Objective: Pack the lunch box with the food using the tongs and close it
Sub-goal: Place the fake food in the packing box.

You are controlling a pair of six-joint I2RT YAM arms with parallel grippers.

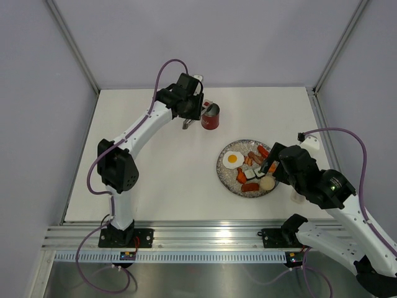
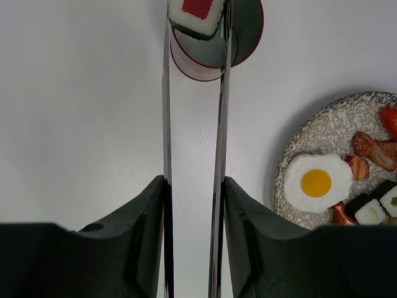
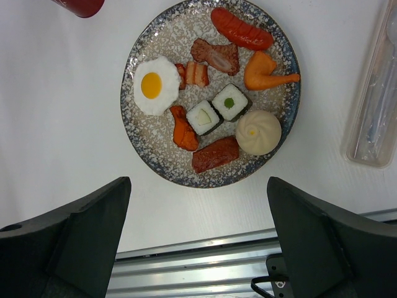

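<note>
The left gripper (image 2: 193, 184) is partly closed, fingers pressed on both arms of the tongs (image 2: 165, 118), which run straight out btwn them. At their far tips the tongs pinch a sushi roll (image 2: 197, 12) (red ctr, white rice, dark wrap), held over the open mouth of the lunch box (image 1: 211, 118). The lunch box stands upright at the far middle of the table (image 1: 155, 186). In the left wrist view one tong arm crosses its rim. Can't tell whether the roll touches the rim.

The right gripper (image 3: 198, 186) is spread wide and empty, hanging above the right edge of the speckled plate (image 3: 155, 155). The plate sits well apart from the lunch box, nearer and to the right. On it:
- fried egg (image 3: 152, 87) at left
- red sausage (image 3: 240, 29) at the far side
- orange carrot piece (image 3: 263, 71)
- two more rolls (image 3: 203, 117) side by side at ctr
- pale bun (image 3: 257, 131) just beside them
- brown and orange bits

A clear long case (image 3: 375, 99) lies right of the plate, apart from it. In the top view the right arm hides the plate's right rim and some of the food.
</note>
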